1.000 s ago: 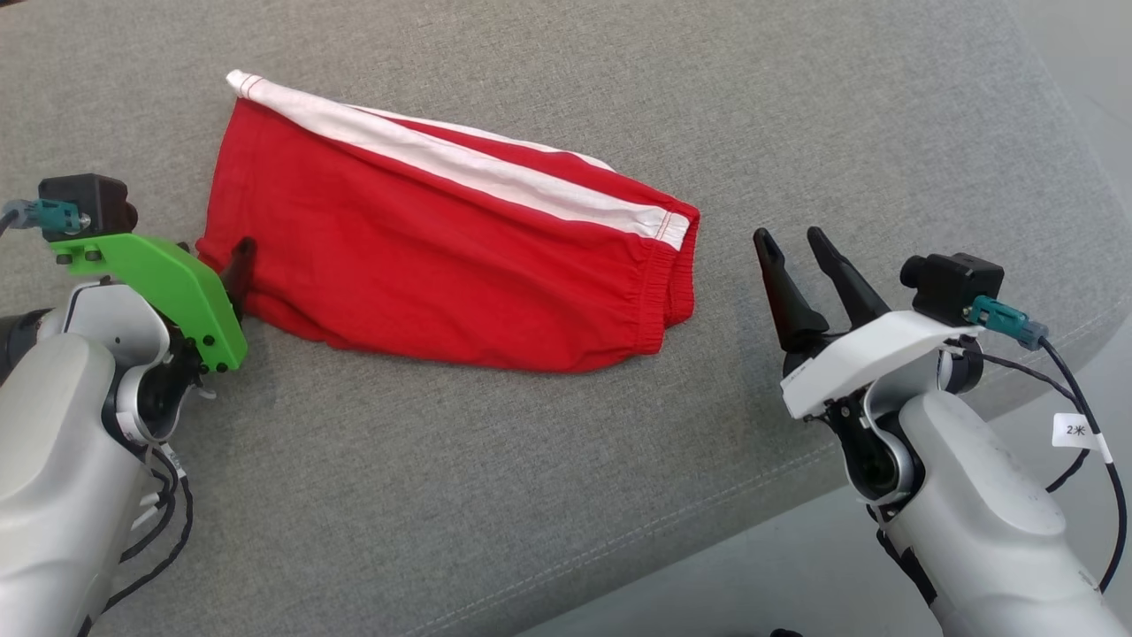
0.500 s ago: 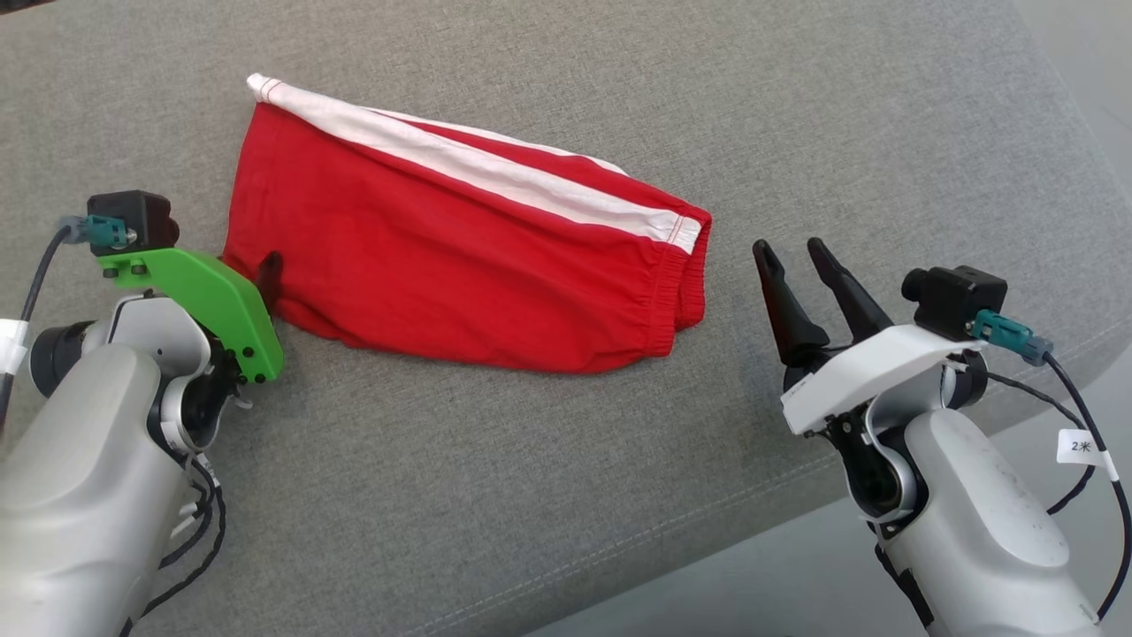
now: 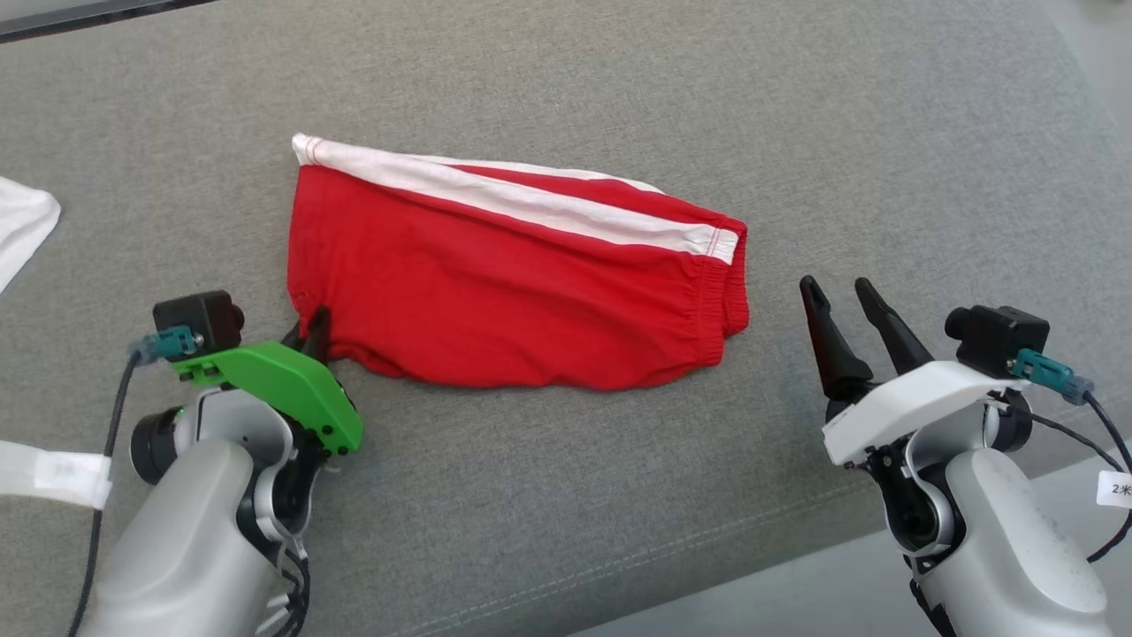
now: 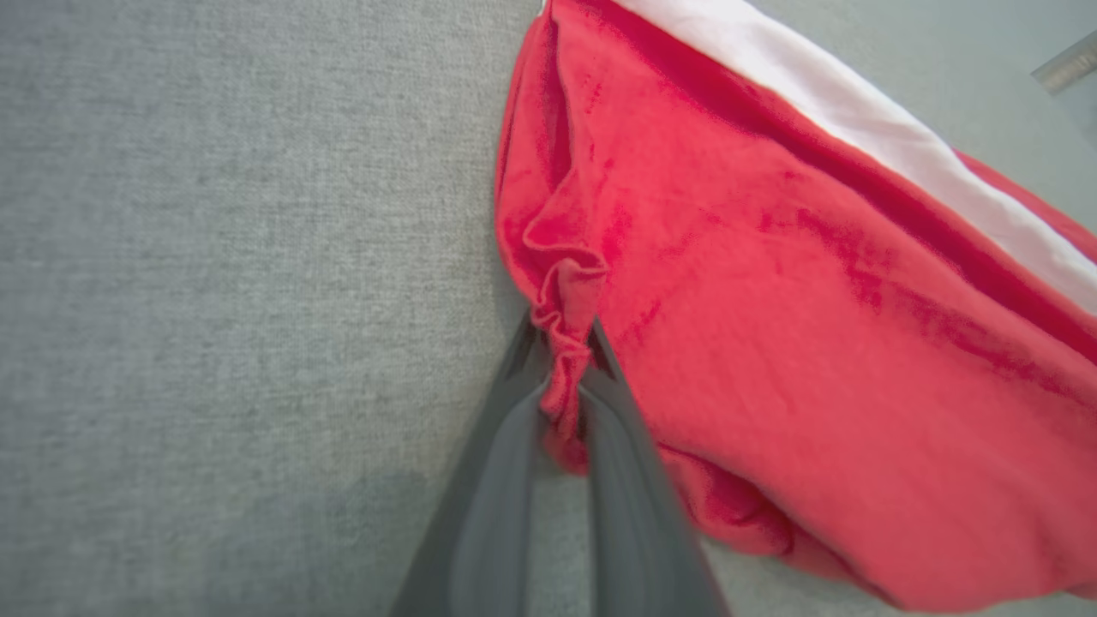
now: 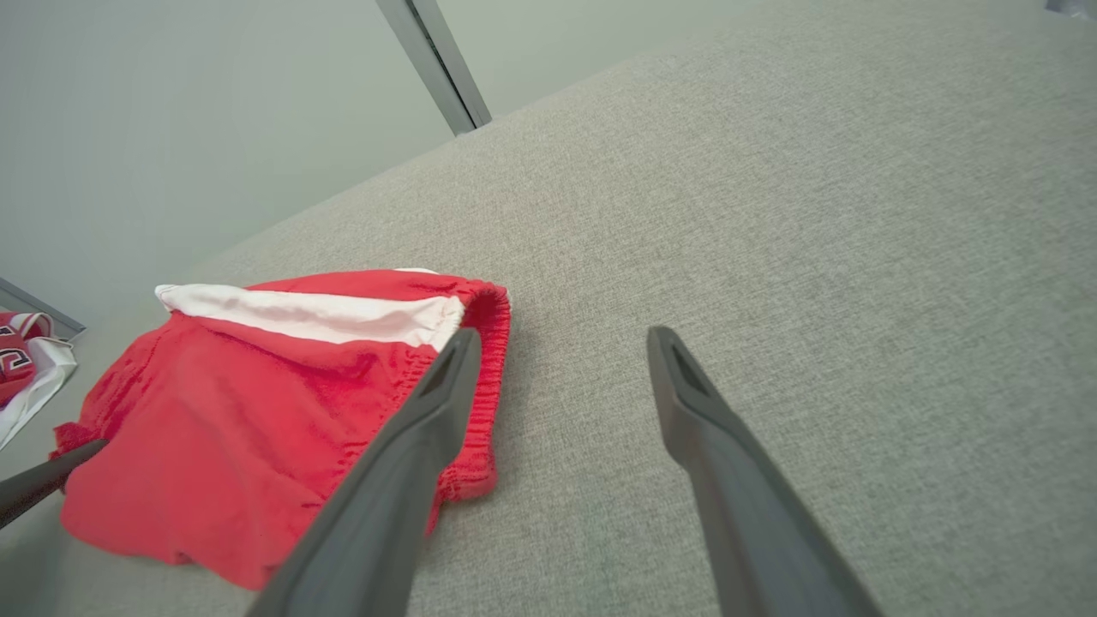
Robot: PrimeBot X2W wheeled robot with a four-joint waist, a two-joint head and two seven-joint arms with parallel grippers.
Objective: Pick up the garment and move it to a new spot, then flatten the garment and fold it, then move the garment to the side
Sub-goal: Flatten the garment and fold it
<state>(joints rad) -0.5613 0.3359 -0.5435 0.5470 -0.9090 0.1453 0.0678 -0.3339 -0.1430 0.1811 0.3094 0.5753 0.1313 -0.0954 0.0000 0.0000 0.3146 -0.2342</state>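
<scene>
Left gripper (image 3: 314, 332) clamped on shorts (image 3: 513, 301) corner; right gripper (image 3: 836, 292) apart.
Head: shorts lie lengthwise left–right on cushion (image 3: 566, 495); left arm touching, right just off waistband (image 3: 707, 310). Left wrist: fabric bunched between fingers (image 4: 506, 480). Right wrist: fingers spread, empty.

The green mount (image 3: 283, 389) hid most of the left gripper (image 3: 311, 332) — just its dark tips showed at the near left corner of the shorts (image 3: 513, 292). A white cloth (image 3: 22, 226) was cut off by the left edge, and the cable tag (image 3: 1116, 488) by the right — its print still readable. Close up, the fingers (image 4: 497, 480) were blurred.
</scene>
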